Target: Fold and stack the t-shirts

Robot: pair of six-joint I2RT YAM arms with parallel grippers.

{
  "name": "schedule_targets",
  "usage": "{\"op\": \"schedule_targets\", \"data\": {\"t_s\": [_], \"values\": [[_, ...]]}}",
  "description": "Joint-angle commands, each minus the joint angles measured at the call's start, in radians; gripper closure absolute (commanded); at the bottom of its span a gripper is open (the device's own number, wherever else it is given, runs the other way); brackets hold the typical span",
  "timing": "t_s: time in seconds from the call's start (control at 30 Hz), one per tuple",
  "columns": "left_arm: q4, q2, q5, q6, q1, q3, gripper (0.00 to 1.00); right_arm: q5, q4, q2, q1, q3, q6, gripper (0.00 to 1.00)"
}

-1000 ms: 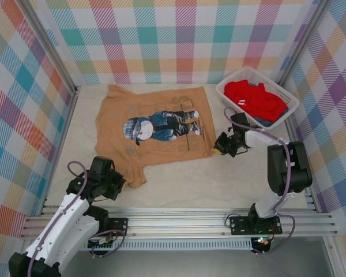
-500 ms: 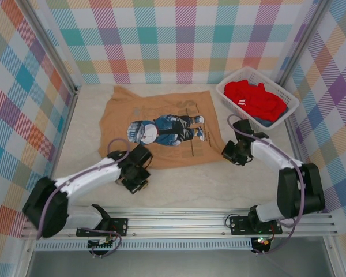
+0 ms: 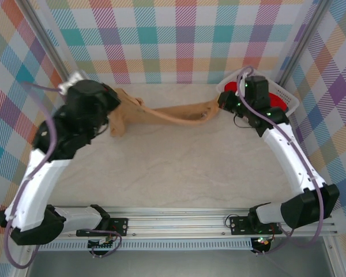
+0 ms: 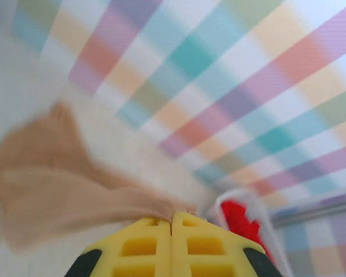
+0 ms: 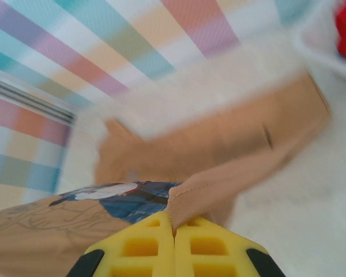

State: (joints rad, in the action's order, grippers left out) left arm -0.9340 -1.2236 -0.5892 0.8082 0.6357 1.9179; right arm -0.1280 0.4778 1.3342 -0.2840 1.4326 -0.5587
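Tan-orange shirt point(image 3: 126, 118) hangs stretched by the table's point(image 3: 179, 167) far edge, left gripper point(image 4: 172, 214) and right gripper point(image 5: 174, 226) both pinching its hem. Fold underway, I reckon; next, lower it evenly.

The t-shirt point(image 3: 127, 115) stretches between left pincer point(image 3: 112, 105) and right pincer point(image 3: 221, 104), beside the basket point(image 3: 289, 99).

Near table point(image 3: 179, 167) open, basket point(image 3: 289, 99) — far right
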Motion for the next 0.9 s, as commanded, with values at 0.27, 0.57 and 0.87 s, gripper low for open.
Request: {"op": "schedule_targets", "data": {"t_s": [0.27, 0.57, 0.87], "values": [[0.119, -0.3, -0.115, -0.504, -0.123, 0.666, 1.0, -0.066, -0.107, 0.069, -0.004, 0.328, -0.098, 1.0], [0.159, -0.619, 0.594, -0.002, -0.667, 0.785, 1.0, -0.159, -0.039, 0.427, 0.007, 0.69, -0.165, 1.0], [0.327, -0.691, 0.8, 0.107, -0.767, 0.893, 1.0, -0.193, 0.064, 0.633, 0.081, 1.024, -0.206, 1.0]]}}
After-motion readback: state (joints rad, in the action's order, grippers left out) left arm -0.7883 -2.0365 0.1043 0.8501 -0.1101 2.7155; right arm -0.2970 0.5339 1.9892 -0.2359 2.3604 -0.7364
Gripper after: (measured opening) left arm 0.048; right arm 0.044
